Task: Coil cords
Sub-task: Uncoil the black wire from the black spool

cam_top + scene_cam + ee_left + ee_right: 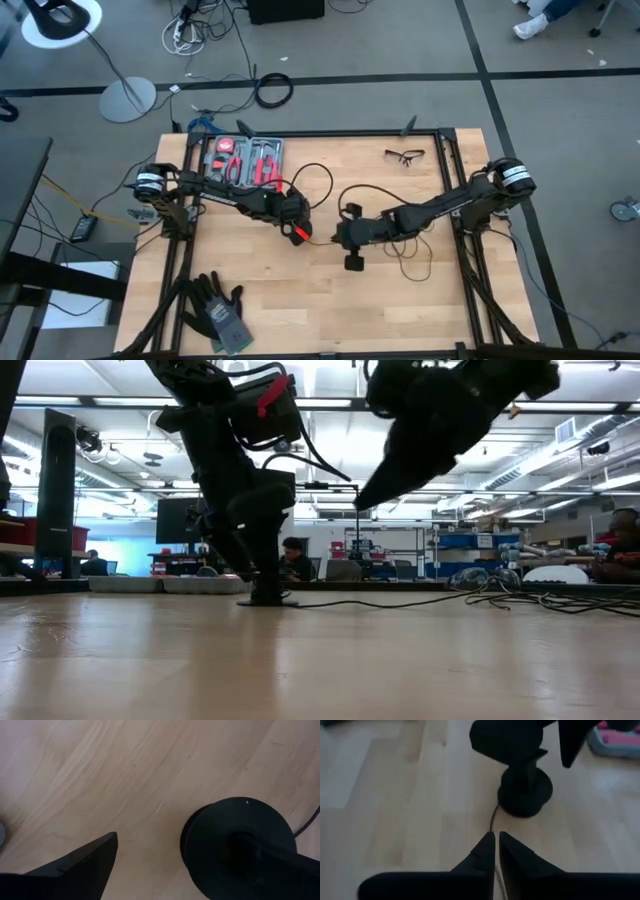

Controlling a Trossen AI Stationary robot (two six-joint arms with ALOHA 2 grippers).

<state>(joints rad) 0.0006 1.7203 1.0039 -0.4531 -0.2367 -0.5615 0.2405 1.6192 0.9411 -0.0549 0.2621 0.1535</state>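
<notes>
Cord point(372, 190): I see it at centre of the high view, thin and black, arcing from the right gripper toward the frame's right, then dropping into loose loops at right of centre; its long axis runs roughly left to right.
Puck point(237, 842): black disc flat on the table, lower right of the left wrist view; the cord leaves it toward that frame's right edge.
Left gripper point(297, 228): centre of the high view, fingers spread wide, one finger point(80, 867) on bare wood, the other over the puck.
Right gripper point(497, 851): just right of the left one in the high view; fingers nearly pressed together, a thin line between them. I cannot tell if the cord is pinched.
Writing: none I can read.
Table point(300, 300): light wood.
Tool tray point(245, 160): upper left of the table.
Gloves point(218, 310): lower left.
Glasses point(404, 155): upper right.
</notes>
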